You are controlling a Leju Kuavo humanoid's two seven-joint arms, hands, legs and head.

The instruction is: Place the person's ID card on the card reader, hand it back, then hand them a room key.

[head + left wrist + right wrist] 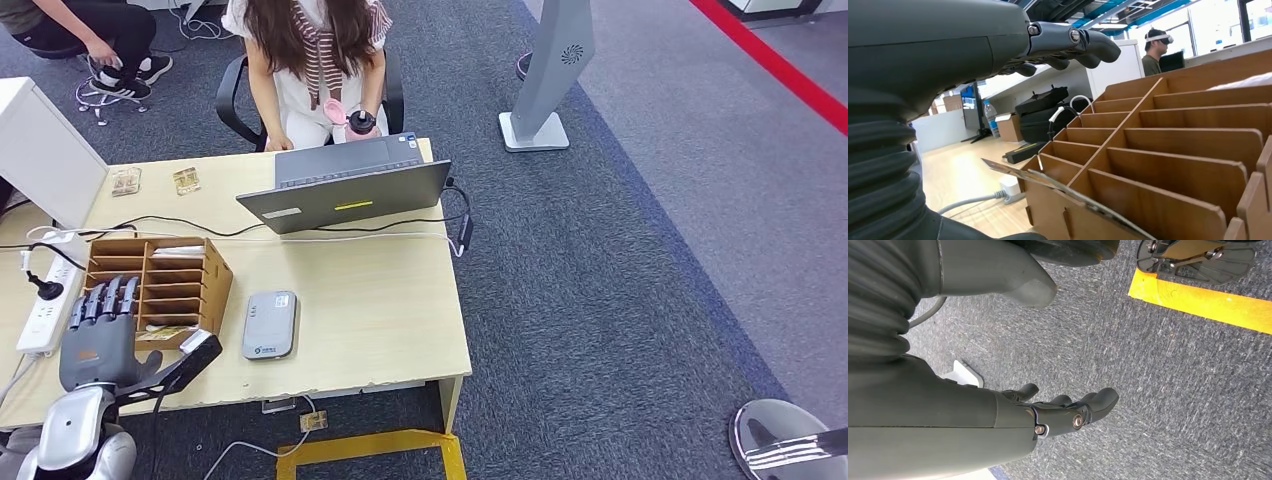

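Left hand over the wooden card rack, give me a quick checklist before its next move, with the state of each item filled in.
1. Left hand holds nothing, fingers apart above the wooden card rack: ok.
2. A card pokes out of a near rack slot, reachable: ok.
3. Whether that card is a room key: cannot tell.
4. Card reader top bare, no ID card on it: ok.
5. Right hand hangs over the carpet, holding nothing: ok.
6. Person at the laptop ready to receive: cannot tell.
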